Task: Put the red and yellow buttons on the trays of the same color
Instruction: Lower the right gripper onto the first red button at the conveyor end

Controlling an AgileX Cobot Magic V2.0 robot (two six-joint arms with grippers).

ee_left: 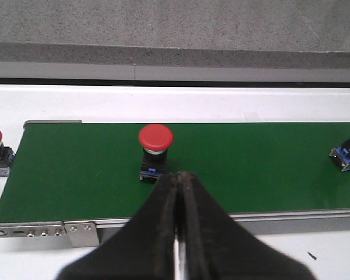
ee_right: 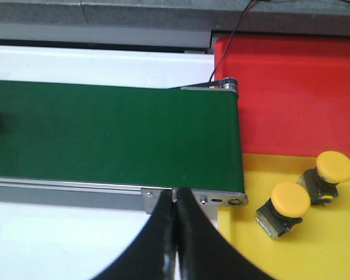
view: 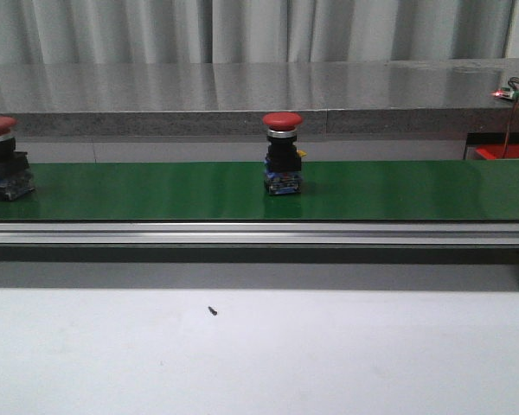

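My left claw (ee_left: 180, 178) is closed, empty, hovering at the near edge of the green belt (ee_left: 251, 163); a red button (ee_left: 156, 150) stands upright just beyond it. Right claw (ee_right: 175, 198) also closed w/ nothing in it, at the belt's end. Two yellow buttons (ee_right: 286, 207) lie in the yellow tray (ee_right: 338, 251); red tray (ee_right: 303, 99) behind it.

my green conveyor belt (view: 156, 190), two red buttons (view: 282, 154) (view: 2, 159) standing on it (well apart), tiny screw (view: 213, 310) on the white table (view: 259, 354)
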